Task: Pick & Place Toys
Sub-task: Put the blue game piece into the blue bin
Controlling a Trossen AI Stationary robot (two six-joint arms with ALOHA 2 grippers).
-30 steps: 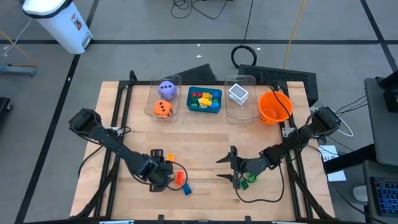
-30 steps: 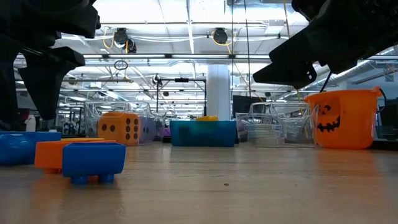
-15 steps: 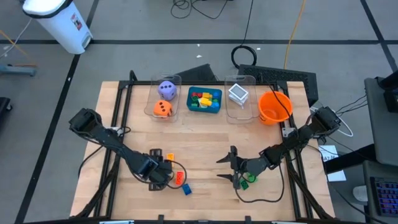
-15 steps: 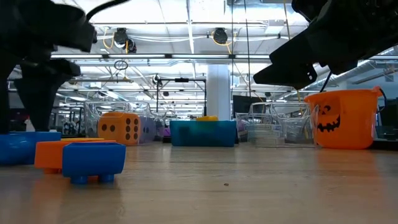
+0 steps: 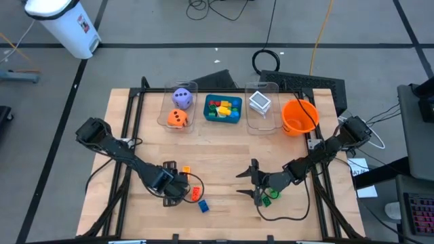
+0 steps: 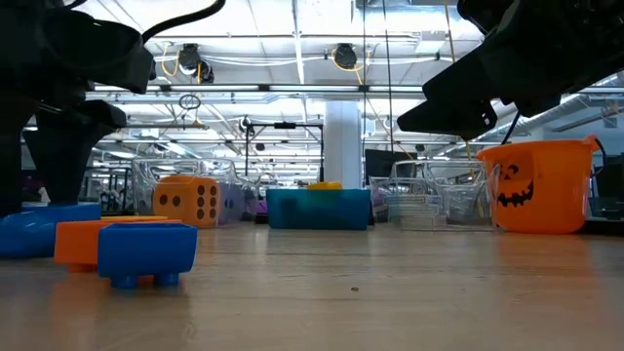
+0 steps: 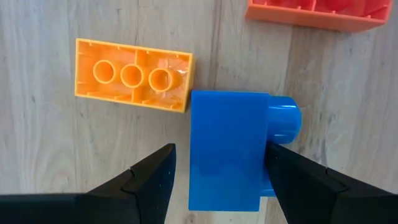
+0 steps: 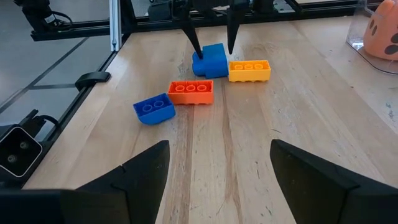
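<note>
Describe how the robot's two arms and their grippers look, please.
Both arms are dark, nearly black, built of slim jointed links, with black cables running along them. The left gripper and right gripper each end in two thin, tapering dark fingers. No markings are visible.

A blue brick (image 7: 227, 149) lies beside a yellow-orange three-stud brick (image 7: 132, 76) and a red-orange brick (image 8: 191, 92) on the pale wooden table (image 5: 224, 149), with a second blue brick (image 8: 153, 109) nearby. At the far edge, an orange die with dark dots (image 5: 178, 118) and a purple die with dark dots (image 5: 181, 97) share a clear bin. A teal tray (image 5: 223, 118) carries red, green and yellow bricks, with another clear bin between it and an orange pumpkin-face bucket (image 6: 538, 186).
</note>
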